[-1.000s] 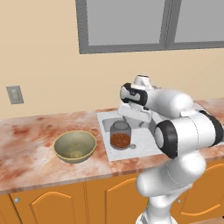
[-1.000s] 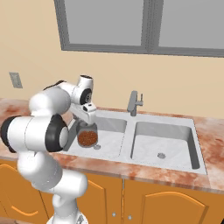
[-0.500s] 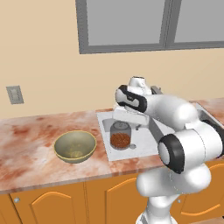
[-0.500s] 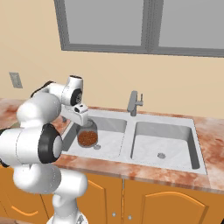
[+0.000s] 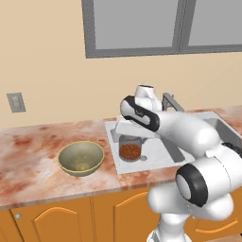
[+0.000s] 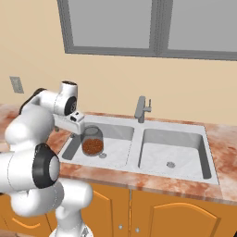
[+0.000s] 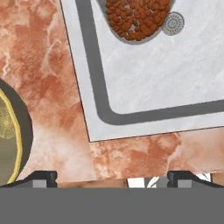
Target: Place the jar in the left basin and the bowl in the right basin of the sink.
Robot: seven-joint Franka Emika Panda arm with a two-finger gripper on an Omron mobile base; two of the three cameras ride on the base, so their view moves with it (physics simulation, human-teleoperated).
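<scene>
So the gripper (image 7: 112, 175) is wide open with nothing in it, hanging over the front left corner of the sink (image 7: 98, 105), right about where the rim meets the marble counter (image 7: 52, 65). In the hand view the two finger tips sit far apart at the bottom edge with the counter's front edge, the floor and the robot's base between them.

The thing that matters next, I'd say, is the bowl (image 5: 81, 157). It sits upright on the counter, off to the left of the sink and close to it. In the hand view just a slice of its yellow rim peeks in at the left edge, so the bowl lies sideways from the gripper, not under it. It's round, so no long axis to line up with; any point on the rim should do.

Farther in, the jar (image 6: 92, 140) stands upright in the left basin (image 6: 118, 150), next to the drain. The right basin (image 6: 185, 155) past the divider has only its drain, so the bowl half looks undone.
</scene>
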